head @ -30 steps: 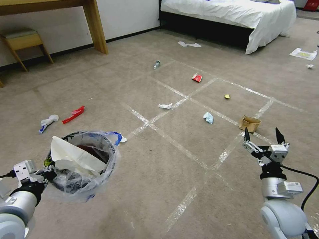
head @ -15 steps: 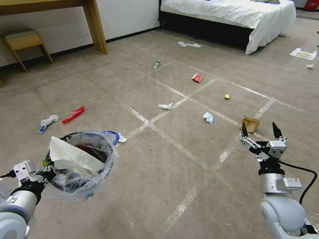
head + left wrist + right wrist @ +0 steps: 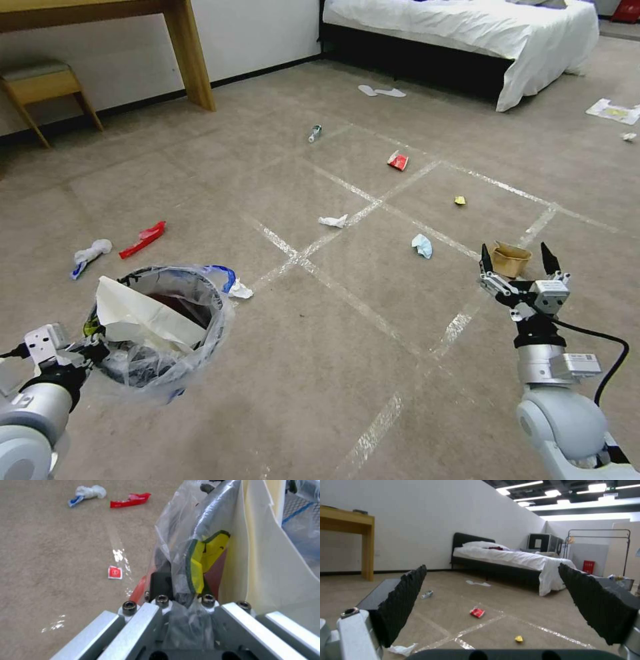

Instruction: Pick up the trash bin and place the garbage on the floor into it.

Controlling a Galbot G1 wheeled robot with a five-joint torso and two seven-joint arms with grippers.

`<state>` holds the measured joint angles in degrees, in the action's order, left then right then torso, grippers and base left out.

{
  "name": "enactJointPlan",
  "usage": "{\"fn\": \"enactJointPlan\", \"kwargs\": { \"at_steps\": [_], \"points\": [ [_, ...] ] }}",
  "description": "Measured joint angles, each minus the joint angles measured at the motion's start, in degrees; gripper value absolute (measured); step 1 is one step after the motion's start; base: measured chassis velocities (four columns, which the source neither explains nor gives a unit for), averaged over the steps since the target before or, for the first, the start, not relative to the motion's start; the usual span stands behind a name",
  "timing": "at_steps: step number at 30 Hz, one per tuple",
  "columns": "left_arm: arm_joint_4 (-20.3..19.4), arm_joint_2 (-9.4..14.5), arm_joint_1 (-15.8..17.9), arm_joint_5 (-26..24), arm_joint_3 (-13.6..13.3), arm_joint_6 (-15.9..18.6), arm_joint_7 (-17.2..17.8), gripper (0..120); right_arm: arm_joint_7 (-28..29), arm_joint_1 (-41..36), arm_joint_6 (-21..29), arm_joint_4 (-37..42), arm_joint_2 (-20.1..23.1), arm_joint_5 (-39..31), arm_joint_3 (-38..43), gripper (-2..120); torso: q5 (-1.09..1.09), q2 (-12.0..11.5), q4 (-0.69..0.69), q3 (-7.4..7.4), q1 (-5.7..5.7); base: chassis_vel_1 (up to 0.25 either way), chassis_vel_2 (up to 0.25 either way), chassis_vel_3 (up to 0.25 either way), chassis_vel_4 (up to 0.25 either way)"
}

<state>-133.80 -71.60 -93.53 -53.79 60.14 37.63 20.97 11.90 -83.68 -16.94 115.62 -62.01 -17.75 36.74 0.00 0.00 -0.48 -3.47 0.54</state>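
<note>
My left gripper (image 3: 90,347) is shut on the rim of the trash bin (image 3: 157,327) and holds it above the floor (image 3: 320,387). The dark bin has a clear bag liner (image 3: 186,530), and a white paper sheet (image 3: 260,555) and a yellow-green scrap (image 3: 206,555) lie inside. My right gripper (image 3: 517,261) is open, just short of a brown paper bag (image 3: 512,259). Garbage lies scattered: a light blue mask (image 3: 421,245), a white tissue (image 3: 332,221), a red wrapper (image 3: 398,161), a yellow scrap (image 3: 459,200) and a small bottle (image 3: 314,133).
Left of the bin lie a long red wrapper (image 3: 143,240) and a white-blue wad (image 3: 85,255); a tissue (image 3: 239,290) lies beside the bin. A bed (image 3: 467,33) stands far ahead, a wooden table leg (image 3: 190,53) and a stool (image 3: 47,87) far left. Paper (image 3: 617,111) lies far right.
The whole picture has shifted as the camera moved forward. My right gripper has reached farther out and now stands close to the brown paper bag. The left gripper still holds the bin.
</note>
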Motion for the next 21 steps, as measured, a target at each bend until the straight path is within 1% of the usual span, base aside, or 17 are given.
{"fn": "enactJointPlan", "kwargs": {
  "at_steps": [11,12,18,21],
  "points": [
    [0.2,0.25,-0.18,0.17,0.05,-0.1,-0.15,1,0.01,-0.23,0.18,0.32,-0.24,0.26,0.02,100,-0.02,0.0,0.0,0.01,-0.01,-0.101,0.1,0.096,-0.103],
    [0.13,0.34,-0.25,0.16,0.15,-0.1,-0.16,1,0.01,-0.24,0.25,0.44,-0.21,0.3,0.02,100,0.01,0.0,0.0,0.01,-0.01,-0.115,0.134,0.121,-0.132],
    [-0.23,0.55,-0.66,0.11,0.36,-0.19,-0.16,1,0.02,-0.25,0.33,0.81,-0.12,0.37,0.12,100,-0.01,0.0,0.0,0.0,0.0,-0.187,0.161,0.175,-0.156],
    [-0.44,0.59,-0.87,0.07,0.41,-0.22,-0.19,1,0.03,-0.37,0.35,0.99,-0.17,0.44,0.16,100,0.01,0.0,0.0,0.01,-0.01,-0.208,0.167,0.196,-0.175]
  ]
}}
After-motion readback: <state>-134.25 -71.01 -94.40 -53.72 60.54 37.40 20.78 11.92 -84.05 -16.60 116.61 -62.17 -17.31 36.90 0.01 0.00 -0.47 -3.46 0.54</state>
